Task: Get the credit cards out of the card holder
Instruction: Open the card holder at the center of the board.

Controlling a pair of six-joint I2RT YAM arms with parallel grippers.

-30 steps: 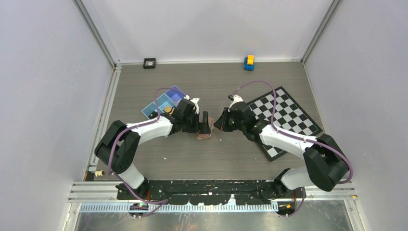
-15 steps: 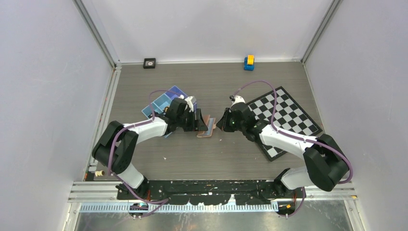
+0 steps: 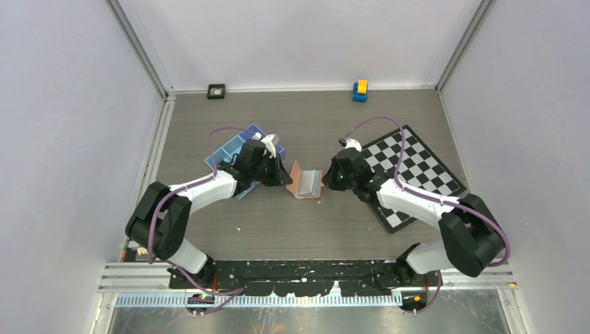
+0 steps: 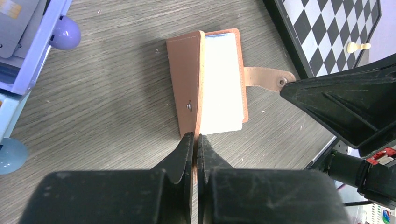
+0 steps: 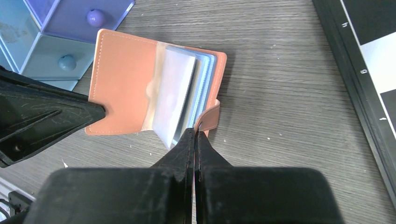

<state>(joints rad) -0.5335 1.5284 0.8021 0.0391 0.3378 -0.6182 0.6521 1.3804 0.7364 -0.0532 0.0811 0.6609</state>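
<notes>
Left gripper (image 4: pixel 196 140) is now clenching the holder (image 3: pixel 306 182) cover (image 4: pixel 184 79), having just shut. Right gripper (image 5: pixel 195 135) is pinching the strap (image 4: pixel 264 77). Holder is spreading open just left of the board (image 3: pixel 410 167); cards (image 5: pixel 180 105) are becoming reachable.

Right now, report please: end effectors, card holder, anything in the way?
Holder open, sleeves showing. Left end effector shut on its cover, right end effector shut on its strap. Nothing lies over it.
</notes>
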